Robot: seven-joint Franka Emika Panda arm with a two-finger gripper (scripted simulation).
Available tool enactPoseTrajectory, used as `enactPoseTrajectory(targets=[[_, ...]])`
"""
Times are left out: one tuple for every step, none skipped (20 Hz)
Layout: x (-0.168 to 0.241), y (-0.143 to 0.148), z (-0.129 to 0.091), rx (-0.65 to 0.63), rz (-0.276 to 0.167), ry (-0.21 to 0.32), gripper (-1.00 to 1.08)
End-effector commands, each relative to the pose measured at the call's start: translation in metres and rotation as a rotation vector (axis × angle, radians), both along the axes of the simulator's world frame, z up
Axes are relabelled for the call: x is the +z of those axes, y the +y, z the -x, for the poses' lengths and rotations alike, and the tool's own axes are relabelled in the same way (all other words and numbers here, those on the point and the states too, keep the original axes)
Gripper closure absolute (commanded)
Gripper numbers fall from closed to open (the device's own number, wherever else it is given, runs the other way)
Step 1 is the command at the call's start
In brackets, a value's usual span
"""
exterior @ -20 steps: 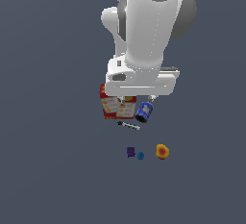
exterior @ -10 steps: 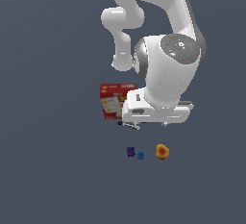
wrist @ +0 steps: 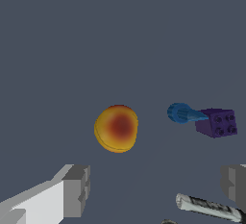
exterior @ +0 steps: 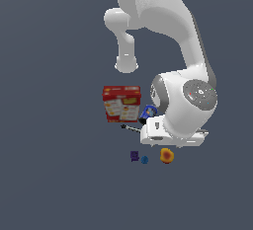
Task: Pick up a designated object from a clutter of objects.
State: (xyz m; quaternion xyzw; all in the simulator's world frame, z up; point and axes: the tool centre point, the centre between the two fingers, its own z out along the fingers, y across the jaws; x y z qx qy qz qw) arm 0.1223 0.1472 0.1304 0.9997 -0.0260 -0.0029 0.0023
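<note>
**Arm swings across to the orange fruit**

Over the last second the arm has moved from above the red cracker box (exterior: 121,104) toward the exterior view's right and down, so its head now hangs just beside the orange fruit (exterior: 167,155). The blue can (exterior: 148,112) is partly hidden behind the arm.

In the wrist view the gripper (wrist: 153,189) has its jaws wide apart, holding nothing. The fruit (wrist: 116,128) lies free on the worktop (wrist: 72,50), ahead of the gap and off toward one finger, apart from the blue pointed piece, purple block (wrist: 217,122) and marker (wrist: 209,207). Judging by this, the approach is nearly done; centring and descending remain.
</note>
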Motion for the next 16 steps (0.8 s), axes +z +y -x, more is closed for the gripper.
enactPoseTrajectory(targets=[[-0.015,0.009,-0.005,-0.01,-0.001,-0.003,-0.92],[-0.02,0.012,-0.006,-0.013,-0.002,-0.004,-0.92],[-0.025,0.015,-0.007,-0.015,-0.002,-0.004,-0.92],[-0.029,0.018,-0.008,-0.018,-0.003,-0.005,-0.92],[-0.033,0.02,-0.008,-0.02,-0.003,-0.005,-0.92],[-0.036,0.022,-0.009,-0.021,-0.003,-0.005,-0.92],[-0.039,0.023,-0.009,-0.023,-0.004,-0.005,-0.92],[-0.041,0.025,-0.01,-0.024,-0.004,-0.006,-0.92],[-0.043,0.026,-0.01,-0.025,-0.004,-0.006,-0.92],[-0.044,0.027,-0.01,-0.026,-0.004,-0.006,-0.92],[-0.045,0.027,-0.01,-0.026,-0.004,-0.006,-0.92],[-0.045,0.027,-0.01,-0.026,-0.004,-0.006,-0.92],[-0.045,0.027,-0.01,-0.025,-0.004,-0.004,-0.92],[-0.045,0.027,-0.01,-0.025,-0.004,-0.004,-0.92],[-0.046,0.027,-0.01,-0.025,-0.004,-0.004,-0.92],[-0.048,0.027,-0.01,-0.025,-0.004,-0.004,-0.92]])
